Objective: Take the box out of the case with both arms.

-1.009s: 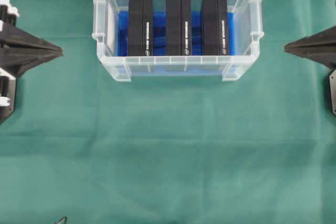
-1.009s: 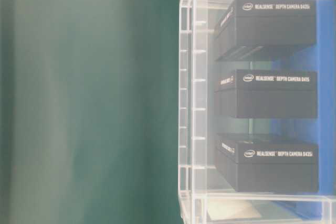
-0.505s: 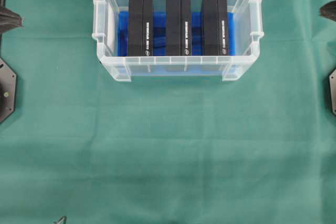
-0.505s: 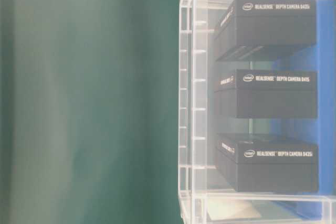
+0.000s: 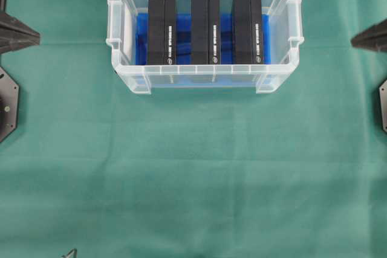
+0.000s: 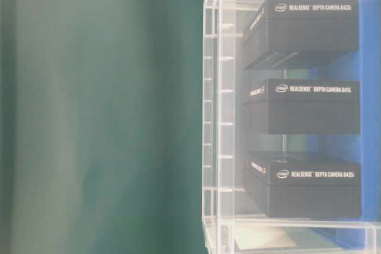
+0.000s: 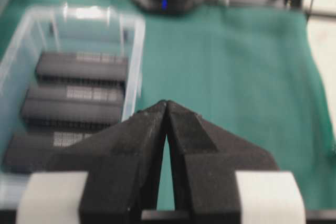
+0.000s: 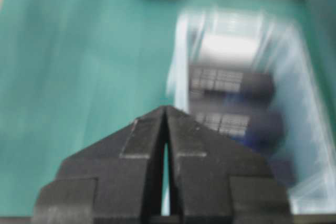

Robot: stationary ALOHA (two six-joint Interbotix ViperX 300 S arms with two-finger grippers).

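We see the case holding three black boxes upright, side by side on its blue lining. Both arms' fingers are pressed together, holding nothing, well apart from it

Overhead looks straight down; the table-level view sits close, sideways; every view shares the clear plastic rectangular case.

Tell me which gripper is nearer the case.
Right, narrowly. The right gripper sits off the right wall of the case; the left gripper sits farther off its left wall. Both are shut and touch nothing.
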